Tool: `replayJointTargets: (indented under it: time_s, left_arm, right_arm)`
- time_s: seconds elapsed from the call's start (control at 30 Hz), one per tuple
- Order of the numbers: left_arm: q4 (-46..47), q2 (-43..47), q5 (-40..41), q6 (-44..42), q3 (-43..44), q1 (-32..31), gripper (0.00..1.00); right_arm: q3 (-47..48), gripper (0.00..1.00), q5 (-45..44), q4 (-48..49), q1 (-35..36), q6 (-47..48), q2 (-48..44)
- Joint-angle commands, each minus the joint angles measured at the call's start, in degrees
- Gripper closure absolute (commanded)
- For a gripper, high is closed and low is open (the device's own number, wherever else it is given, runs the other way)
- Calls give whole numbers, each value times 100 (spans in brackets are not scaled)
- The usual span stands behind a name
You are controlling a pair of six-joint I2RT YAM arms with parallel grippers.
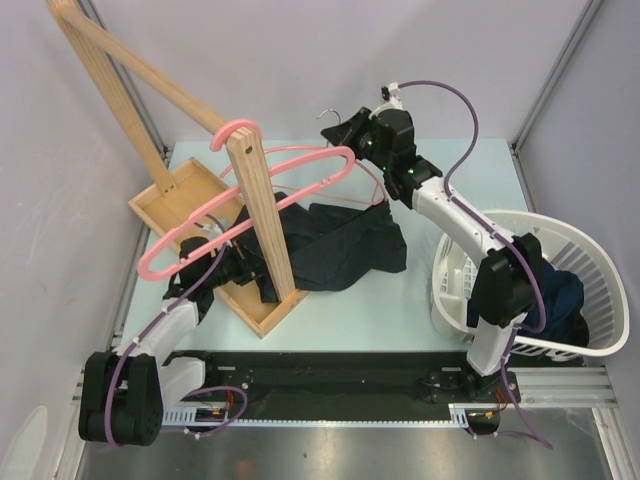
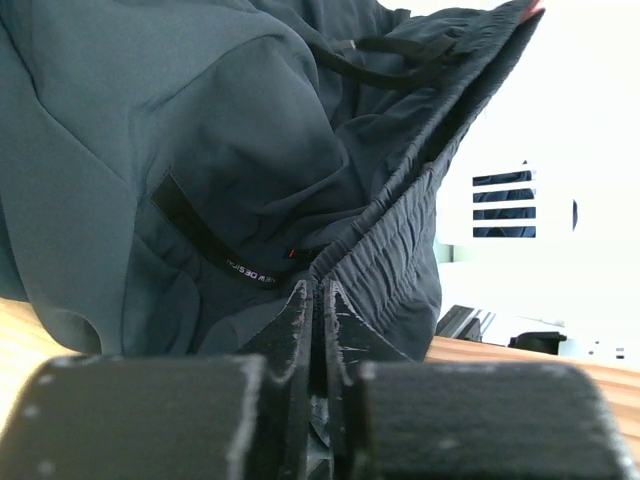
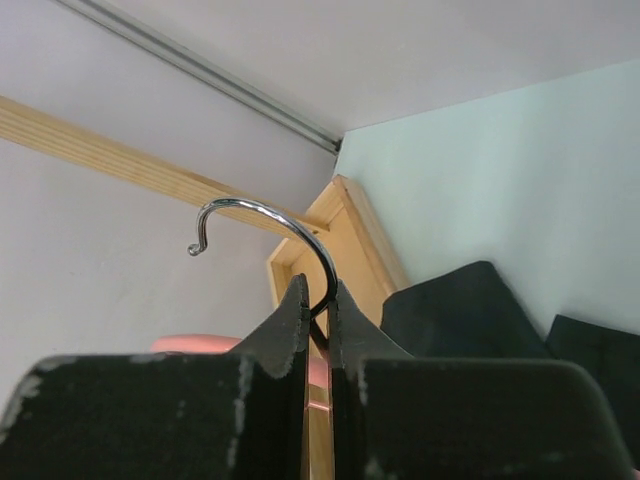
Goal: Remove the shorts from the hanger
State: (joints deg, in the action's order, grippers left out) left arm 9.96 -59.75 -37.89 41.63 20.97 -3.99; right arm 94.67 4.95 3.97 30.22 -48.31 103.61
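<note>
Blackish dark green shorts [image 1: 345, 245] lie crumpled on the table beside the wooden stand, their right corner reaching up to a thin red hanger [image 1: 378, 185]. My right gripper [image 1: 355, 130] is shut on that hanger's chrome hook [image 3: 300, 235], held above the table's far side; the jaws [image 3: 318, 290] pinch the hook's shank. My left gripper [image 1: 222, 252] is shut on the shorts' left edge, by the stand's base. In the left wrist view the jaws [image 2: 318, 290] clamp the gathered waistband of the shorts [image 2: 250, 150]. Navy shorts [image 1: 562, 300] lie in the basket.
A wooden stand [image 1: 262, 210] with a tray base and slanted beam stands at the left, with a large pink hanger [image 1: 290, 160] hooked on it. A white laundry basket [image 1: 600, 260] sits at the right edge, next to the right arm.
</note>
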Motion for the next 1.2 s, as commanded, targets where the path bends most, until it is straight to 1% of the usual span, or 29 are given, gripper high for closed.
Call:
replayJointTargets:
  time_s: [0.0,0.03,0.07,0.1,0.17,0.2,0.27,0.3,0.33,0.37,0.4,0.43,0.5,0.7,0.73,0.77,0.8,0.83,0.87,0.9,0.93,1.0,1.03,1.1,1.13,1.17]
  left_arm:
    - [7,-11,-157,-32,109,82,88]
    - [-2,15,-149,-23,100,109,86]
    - [-2,33,-114,-23,100,109,86]
    - [6,59,-87,-32,109,109,86]
    - [120,25,-104,47,83,109,89]
    - [164,-28,-131,82,74,109,90]
    - [313,-107,-183,179,39,100,90]
    - [331,-142,-219,197,21,100,90]
    - [349,-151,-210,205,4,100,90]
    - [340,-143,-210,206,-5,100,90]
    - [314,-134,-193,206,-14,100,92]
    - [297,-99,-201,188,-14,109,93]
    - [227,-29,-193,171,-5,109,93]
    - [41,69,-105,30,30,126,92]
    - [94,51,-131,56,21,135,89]
    - [120,-19,-140,65,21,135,86]
    - [147,-28,-157,82,21,144,82]
    - [164,-46,-175,109,21,161,71]
    - [182,-55,-218,118,21,179,66]
    - [173,-29,-245,135,30,205,54]
    - [156,15,-280,144,38,301,49]
    - [24,173,-386,161,47,381,42]
    - [-28,235,-438,153,73,625,40]
    - [-273,349,-587,74,152,785,36]
    - [-336,428,-640,30,266,934,32]
    - [-406,446,-702,-5,337,1013,30]
  right_arm:
    - [403,100,-486,-361,-25,1209,-403]
    - [351,100,-643,-362,-7,1236,-429]
    - [167,100,-549,-335,-42,1176,-499]
    - [-9,100,-313,135,-112,775,-535]
    - [-247,100,196,638,-279,150,-483]
    - [-204,100,312,893,-280,-314,-413]
    - [-81,100,549,1105,-175,-712,-124]
    - [6,100,603,1428,-113,-941,-18]
    - [68,100,656,1614,-60,-1395,105]
    - [130,100,761,1746,27,-1617,228]
    - [383,100,797,1844,80,-1733,456]
    - [533,100,753,1705,124,-1717,528]
    - [684,100,604,1398,186,-1576,546]
    - [227,100,209,897,-24,-848,55]
    - [253,100,25,704,-42,-672,-103]
    - [262,100,-90,528,-34,-253,-183]
    - [253,100,-186,283,-42,-83,-288]
    - [253,100,-327,176,-42,119,-359]
    - [306,100,-363,27,-34,286,-446]
    - [324,100,-389,-288,-60,636,-482]
    - [315,100,-398,-361,-95,778,-517]
    - [114,100,-390,-747,-156,1068,-623]
    - [-9,100,-189,-774,-209,1096,-667]
    - [-298,100,127,-783,-384,1114,-746]
    - [-344,100,373,-818,-429,1192,-755]
    - [-370,100,479,-966,-464,1254,-737]
